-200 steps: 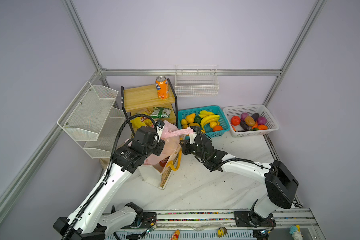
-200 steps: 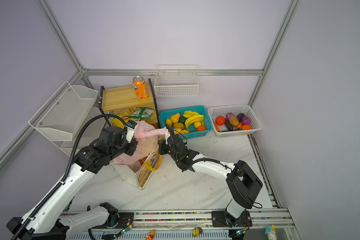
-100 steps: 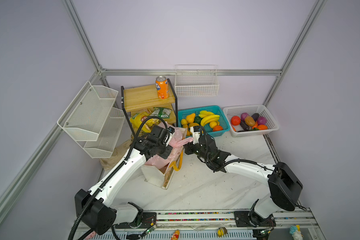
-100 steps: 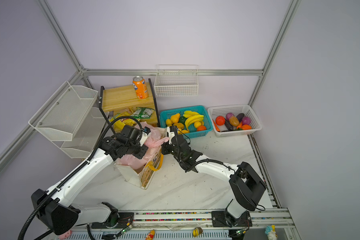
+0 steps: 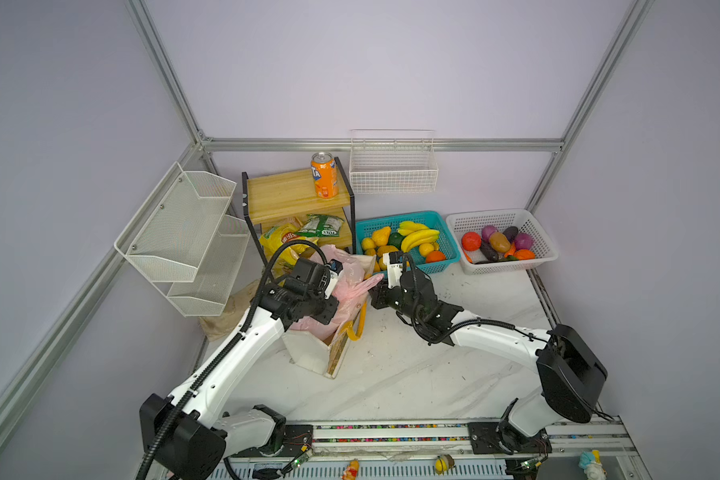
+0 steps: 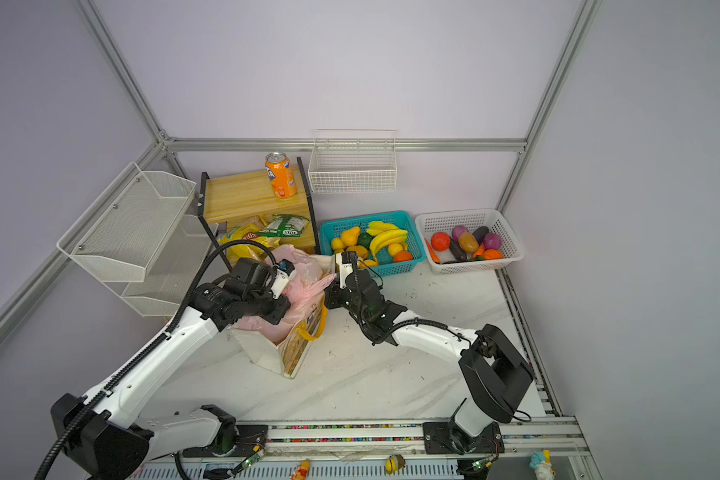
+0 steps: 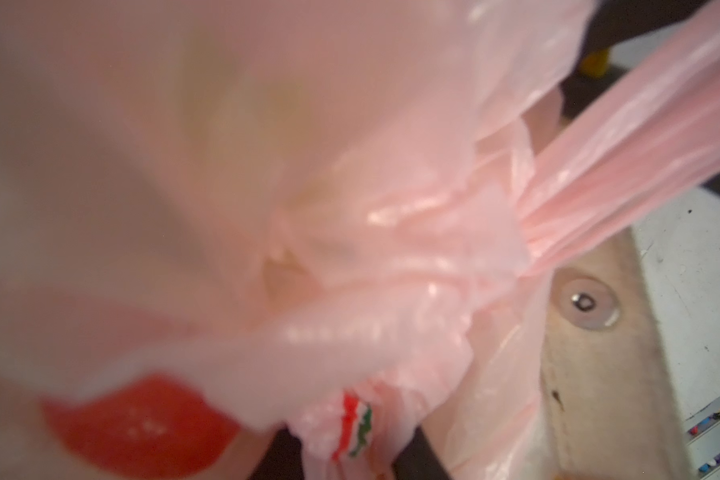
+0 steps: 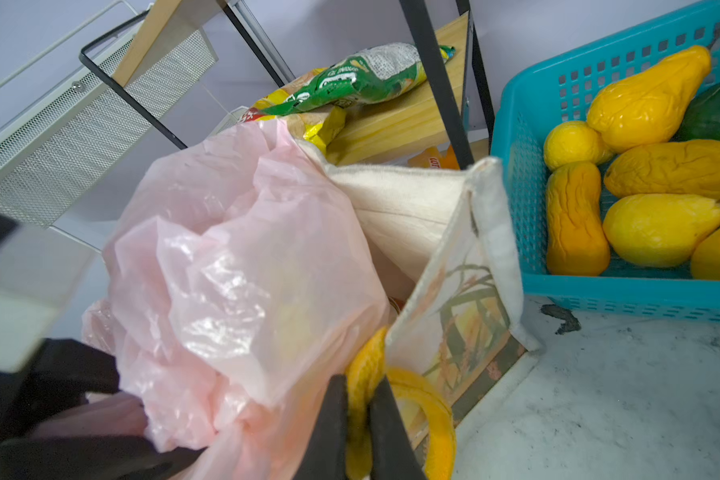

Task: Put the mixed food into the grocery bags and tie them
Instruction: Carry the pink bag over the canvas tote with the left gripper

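The pink grocery bag (image 5: 350, 286) (image 6: 304, 266) sits bunched inside the white canvas tote (image 5: 308, 353) (image 6: 262, 353). The mixed food is hidden inside. My left gripper (image 5: 338, 279) is pressed into the bag's top. In the left wrist view its dark fingers stand apart with gathered pink film (image 7: 391, 249) lying between them (image 7: 352, 457). A thin pink handle strand (image 5: 371, 282) runs to my right gripper (image 5: 376, 289) (image 6: 329, 291), which is shut on its end. In the right wrist view those fingers (image 8: 358, 399) are nearly together, with the tote's yellow handle (image 8: 437, 415) showing in the slit.
A teal basket (image 5: 408, 218) of yellow fruit and a white basket (image 5: 499, 216) of vegetables stand behind. The wooden shelf (image 5: 283, 195) carries an orange soda can (image 5: 324, 180) and snack packets (image 5: 321, 226). Wire racks (image 5: 175, 232) and a tan bag (image 5: 225, 316) are at the left.
My left arm dropped and swung right onto the bag, and its jaws have parted. The pink handle once stretched between both grippers is now short. The right gripper stayed shut and shifted slightly right.
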`<state>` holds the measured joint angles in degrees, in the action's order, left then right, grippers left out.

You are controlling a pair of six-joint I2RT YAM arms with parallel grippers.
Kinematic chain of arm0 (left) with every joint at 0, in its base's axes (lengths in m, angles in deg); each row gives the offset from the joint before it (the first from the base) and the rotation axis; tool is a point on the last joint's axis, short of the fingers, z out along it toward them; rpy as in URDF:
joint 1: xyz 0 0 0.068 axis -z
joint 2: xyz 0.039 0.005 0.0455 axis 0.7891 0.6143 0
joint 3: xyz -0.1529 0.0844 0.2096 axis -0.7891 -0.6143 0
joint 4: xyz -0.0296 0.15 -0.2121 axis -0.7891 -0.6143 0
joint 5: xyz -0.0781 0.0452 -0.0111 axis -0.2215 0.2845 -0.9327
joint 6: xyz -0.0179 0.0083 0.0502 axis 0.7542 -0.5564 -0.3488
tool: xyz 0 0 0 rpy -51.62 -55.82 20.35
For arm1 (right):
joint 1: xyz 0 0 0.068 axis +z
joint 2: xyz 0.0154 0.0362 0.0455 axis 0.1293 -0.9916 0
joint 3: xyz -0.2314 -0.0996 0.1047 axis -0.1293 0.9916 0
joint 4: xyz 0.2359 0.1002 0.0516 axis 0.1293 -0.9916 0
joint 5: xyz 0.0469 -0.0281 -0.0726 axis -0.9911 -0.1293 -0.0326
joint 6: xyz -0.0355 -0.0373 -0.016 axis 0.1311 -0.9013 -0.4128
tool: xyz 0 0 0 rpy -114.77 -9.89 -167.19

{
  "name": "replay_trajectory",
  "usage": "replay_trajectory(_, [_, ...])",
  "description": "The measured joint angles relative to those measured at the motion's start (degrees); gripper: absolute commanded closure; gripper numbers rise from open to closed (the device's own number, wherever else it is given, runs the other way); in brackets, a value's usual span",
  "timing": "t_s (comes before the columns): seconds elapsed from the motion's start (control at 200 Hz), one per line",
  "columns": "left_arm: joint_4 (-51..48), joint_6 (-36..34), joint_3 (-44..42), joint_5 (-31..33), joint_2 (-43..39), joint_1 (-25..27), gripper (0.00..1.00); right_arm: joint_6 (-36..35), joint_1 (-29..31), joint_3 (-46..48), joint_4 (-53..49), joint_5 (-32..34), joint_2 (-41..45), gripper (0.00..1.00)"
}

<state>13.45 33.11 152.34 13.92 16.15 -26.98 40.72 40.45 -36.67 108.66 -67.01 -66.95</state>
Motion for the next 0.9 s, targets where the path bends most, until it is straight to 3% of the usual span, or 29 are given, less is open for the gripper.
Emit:
replay_trajectory(0.14, [2.10,1.01,0.04,-1.86,-3.91,0.00,0.38,0.00,0.00,0.15,0.28,-0.04,0.00,0.91])
replay_trajectory(0.43, [7.06,3.48,0.94,-2.45,-5.33,0.00,0.24,0.00,-0.02,0.59,0.90,-0.04,0.00,0.91])
replay_trajectory(0.725, [13.07,5.49,7.54,2.97,0.17,0.00,0.24,0.04,-0.07,0.90,1.25,-0.04,0.02,0.91])
replay_trajectory(0.9, [14.12,5.99,8.96,3.06,6.93,0.00,0.27,0.04,-0.11,1.11,1.42,-0.07,0.20,0.91])
